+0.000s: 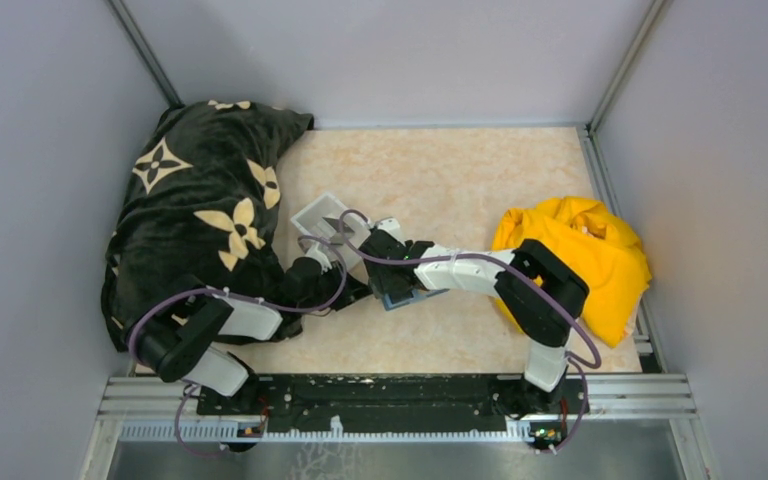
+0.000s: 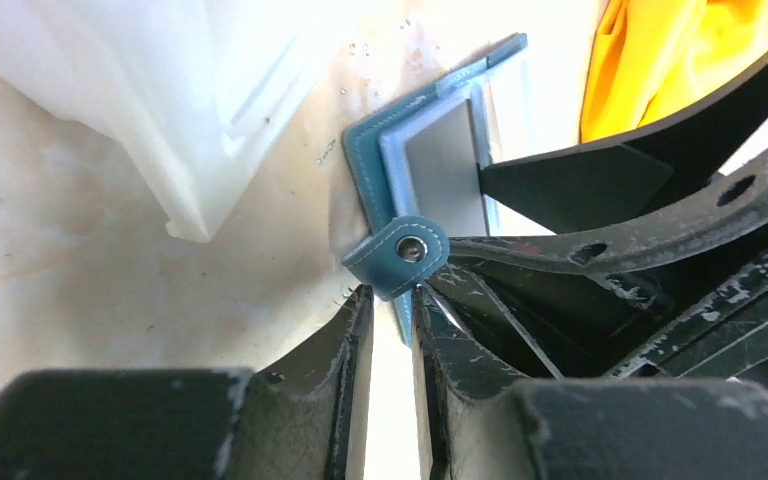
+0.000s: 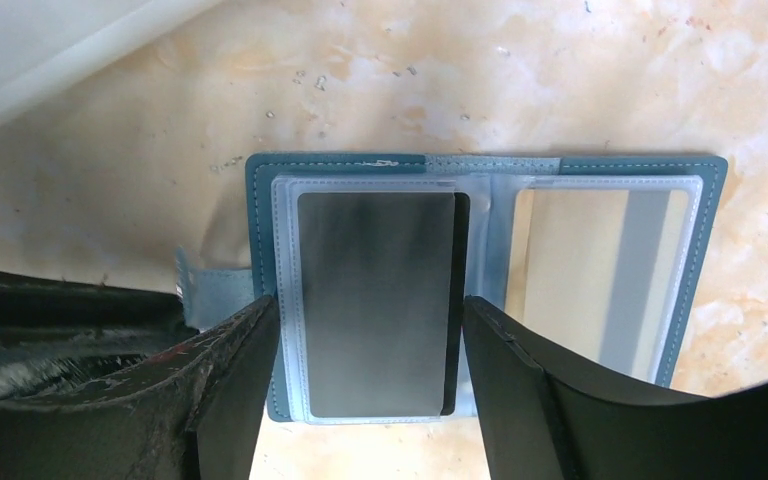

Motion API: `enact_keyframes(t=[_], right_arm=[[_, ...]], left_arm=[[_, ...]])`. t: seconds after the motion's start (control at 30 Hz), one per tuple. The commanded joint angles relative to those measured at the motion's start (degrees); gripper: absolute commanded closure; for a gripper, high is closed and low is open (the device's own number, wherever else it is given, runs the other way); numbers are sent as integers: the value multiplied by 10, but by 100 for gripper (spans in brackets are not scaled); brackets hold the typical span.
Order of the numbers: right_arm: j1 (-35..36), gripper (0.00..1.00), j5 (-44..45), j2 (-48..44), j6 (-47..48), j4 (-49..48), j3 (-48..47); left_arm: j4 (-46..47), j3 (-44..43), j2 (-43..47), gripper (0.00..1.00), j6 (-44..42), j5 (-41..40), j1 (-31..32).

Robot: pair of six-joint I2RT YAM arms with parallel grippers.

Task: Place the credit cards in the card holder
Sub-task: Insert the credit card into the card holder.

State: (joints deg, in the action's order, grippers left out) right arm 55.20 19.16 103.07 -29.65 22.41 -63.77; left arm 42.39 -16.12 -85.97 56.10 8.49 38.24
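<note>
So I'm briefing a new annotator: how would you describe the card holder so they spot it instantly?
On the marbled beige table, look midway between the black floral blanket and the yellow cloth. A teal wallet lies open like a book, a grey card in its clear sleeve; the tray beside it is whitish plastic.

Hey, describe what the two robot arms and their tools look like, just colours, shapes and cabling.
The left arm and right arm alternate smooth white housings with boxy black joints, and a thin purple cable loops along each. The left tool and right tool each have two black, wedge-shaped fingers, their surfaces scuffed with pale scratches.
</note>
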Motion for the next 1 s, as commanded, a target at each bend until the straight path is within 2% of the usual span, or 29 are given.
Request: enact_keyframes(t=[0.0,0.1,0.37,0.57,0.77,0.97], right_arm=[[-9,32,4,-43,14,25,-5],[-15,28,5,-58,17,15,-1],[-30,27,11,-111,21,9,18],[-71,27,4,-172,5,-11,92],[-116,27,-5,-213,4,-33,168],[-120,27,-12,-215,4,-50,190]], left_arm=[[-15,1,14,74,-6,-15,2],[-24,0,19,74,-5,-18,2],[-63,-8,45,74,-10,-28,8],[-94,-30,51,71,-22,-31,14],[-137,-52,54,44,-36,-53,40],[-247,-97,63,32,-58,-153,98]])
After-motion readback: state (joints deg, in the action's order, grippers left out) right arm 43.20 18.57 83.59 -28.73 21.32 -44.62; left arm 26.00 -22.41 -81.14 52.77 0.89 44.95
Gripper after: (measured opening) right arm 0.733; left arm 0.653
